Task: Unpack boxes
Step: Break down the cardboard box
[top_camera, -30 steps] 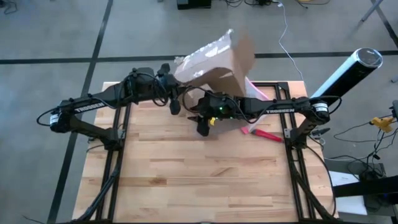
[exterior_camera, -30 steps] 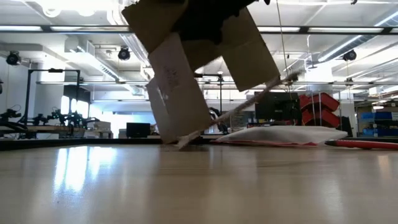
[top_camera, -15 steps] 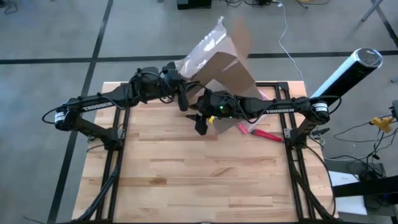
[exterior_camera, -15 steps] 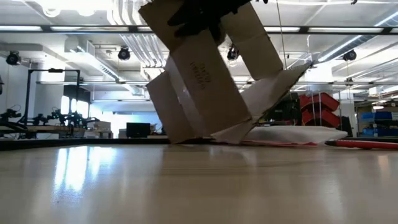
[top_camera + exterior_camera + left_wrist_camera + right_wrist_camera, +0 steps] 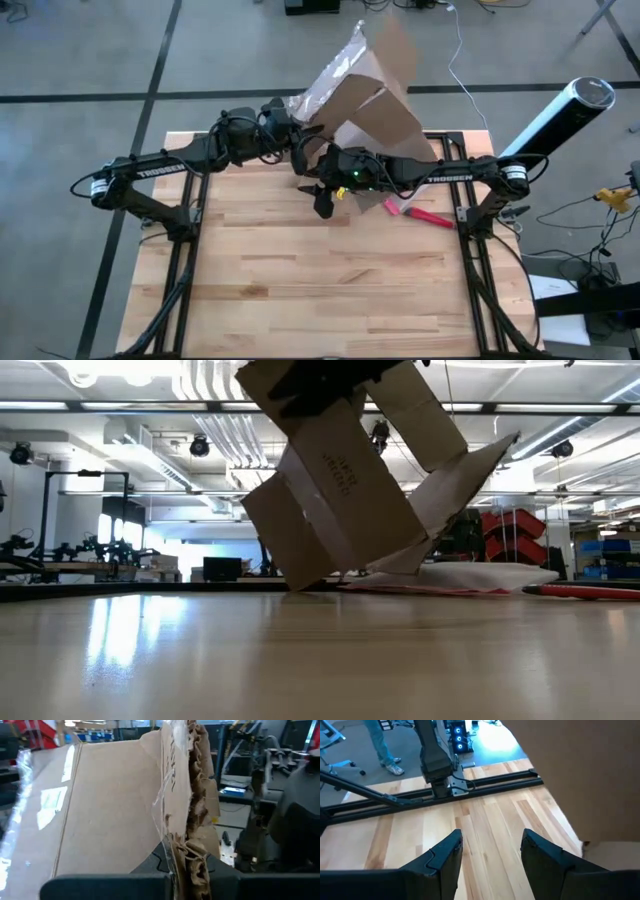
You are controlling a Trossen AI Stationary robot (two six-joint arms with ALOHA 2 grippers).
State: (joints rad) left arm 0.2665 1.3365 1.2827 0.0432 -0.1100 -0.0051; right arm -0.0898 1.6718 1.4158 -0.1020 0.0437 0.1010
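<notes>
The brown cardboard box (image 5: 375, 105) sits tilted at about twelve o'clock on the wooden worktop (image 5: 320, 290), raised at the far edge with its flaps splayed outward; in the low view the box (image 5: 335, 500) leans steeply, only a lower corner near the worktop (image 5: 300, 660). The left claw (image 5: 303, 160) reaches in from nine o'clock and pinches a torn, crumpled edge of the box (image 5: 192, 820), seen up close in the left wrist view with clear tape along the seam. The right claw (image 5: 322, 200) comes in from three o'clock and hovers just beside the box's near side, its fingers (image 5: 445, 862) spread apart with only bare worktop (image 5: 485, 840) between them, the box wall (image 5: 590, 775) close alongside. A translucent pouch (image 5: 455, 577) lies flat behind the box toward two o'clock, and a red tool (image 5: 425, 216) rests near it on the worktop.
</notes>
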